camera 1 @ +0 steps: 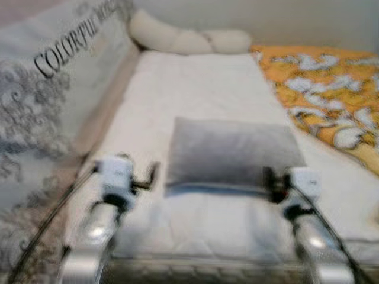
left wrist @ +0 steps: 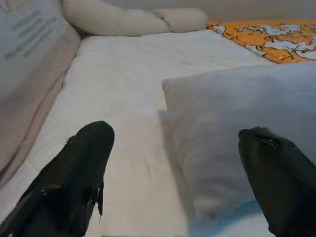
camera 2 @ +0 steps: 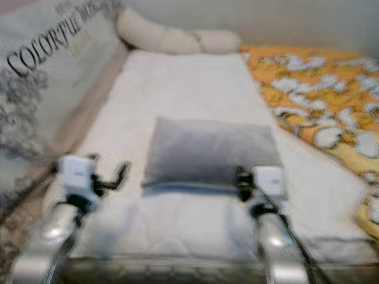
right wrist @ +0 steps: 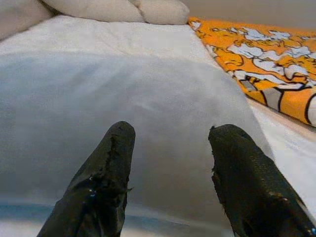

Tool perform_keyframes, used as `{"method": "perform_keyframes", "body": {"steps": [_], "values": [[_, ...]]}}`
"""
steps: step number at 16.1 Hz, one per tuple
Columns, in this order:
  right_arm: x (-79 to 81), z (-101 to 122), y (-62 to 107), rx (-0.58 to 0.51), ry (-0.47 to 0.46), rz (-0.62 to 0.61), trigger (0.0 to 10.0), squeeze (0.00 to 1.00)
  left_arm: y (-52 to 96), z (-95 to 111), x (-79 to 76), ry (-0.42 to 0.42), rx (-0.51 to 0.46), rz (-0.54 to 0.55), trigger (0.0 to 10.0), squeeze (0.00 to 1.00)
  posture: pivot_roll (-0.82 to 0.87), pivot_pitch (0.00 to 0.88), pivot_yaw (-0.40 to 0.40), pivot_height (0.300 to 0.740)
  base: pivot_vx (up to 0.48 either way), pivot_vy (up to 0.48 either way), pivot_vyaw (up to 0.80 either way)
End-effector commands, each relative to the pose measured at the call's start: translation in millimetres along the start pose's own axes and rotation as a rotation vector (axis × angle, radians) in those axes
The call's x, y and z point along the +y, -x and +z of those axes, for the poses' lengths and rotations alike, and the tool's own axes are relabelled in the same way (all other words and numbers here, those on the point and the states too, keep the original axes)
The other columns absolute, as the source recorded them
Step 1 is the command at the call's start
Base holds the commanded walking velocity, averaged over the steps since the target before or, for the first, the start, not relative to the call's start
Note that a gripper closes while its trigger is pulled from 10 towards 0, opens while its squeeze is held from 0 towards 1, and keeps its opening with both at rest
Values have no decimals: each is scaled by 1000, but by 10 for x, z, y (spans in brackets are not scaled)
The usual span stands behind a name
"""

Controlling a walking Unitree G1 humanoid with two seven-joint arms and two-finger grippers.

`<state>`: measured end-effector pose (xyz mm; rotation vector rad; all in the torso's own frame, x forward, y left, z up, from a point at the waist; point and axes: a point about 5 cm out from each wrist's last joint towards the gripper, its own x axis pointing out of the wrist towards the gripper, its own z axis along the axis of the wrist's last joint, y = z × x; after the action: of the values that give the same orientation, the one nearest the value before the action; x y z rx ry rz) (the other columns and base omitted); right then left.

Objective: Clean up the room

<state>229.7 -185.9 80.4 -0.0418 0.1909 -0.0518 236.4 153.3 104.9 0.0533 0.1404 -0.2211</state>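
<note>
A grey pillow [camera 1: 232, 151] lies flat on the white bed [camera 1: 195, 83], in the middle of the mattress. My left gripper [left wrist: 173, 148] is open, held just off the pillow's near left corner, nothing between its fingers. My right gripper [right wrist: 170, 148] is open too, hovering at the pillow's near right edge with the grey fabric [right wrist: 123, 98] right ahead of its fingertips. In the head views both arms reach forward, the left gripper [camera 1: 151, 174] and the right gripper [camera 1: 269, 177] flanking the pillow's front edge.
A long cream bolster [camera 1: 183, 38] lies along the far end of the bed. An orange patterned blanket [camera 1: 325, 89] covers the right side. A printed grey headboard cushion [camera 1: 41, 100] runs along the left. The bed's front edge [camera 1: 207, 260] is just below my arms.
</note>
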Motion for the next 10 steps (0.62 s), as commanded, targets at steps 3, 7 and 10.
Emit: {"method": "perform_keyframes", "body": {"steps": [3,7,10], "values": [[96,32,-22,-13,-11,32,10000,0,28,9,117,-27,0,41,10000,0,65,0,-25,740,96,0,0],[52,55,-42,-17,-1,30,10000,0,8,-7,99,-30,14,26,10000,0,62,0,-23,740,0,0,0],[-26,77,-74,-14,25,5,10000,0,-58,-21,91,-51,26,-3,10000,0,48,0,-15,740,0,0,0]]}}
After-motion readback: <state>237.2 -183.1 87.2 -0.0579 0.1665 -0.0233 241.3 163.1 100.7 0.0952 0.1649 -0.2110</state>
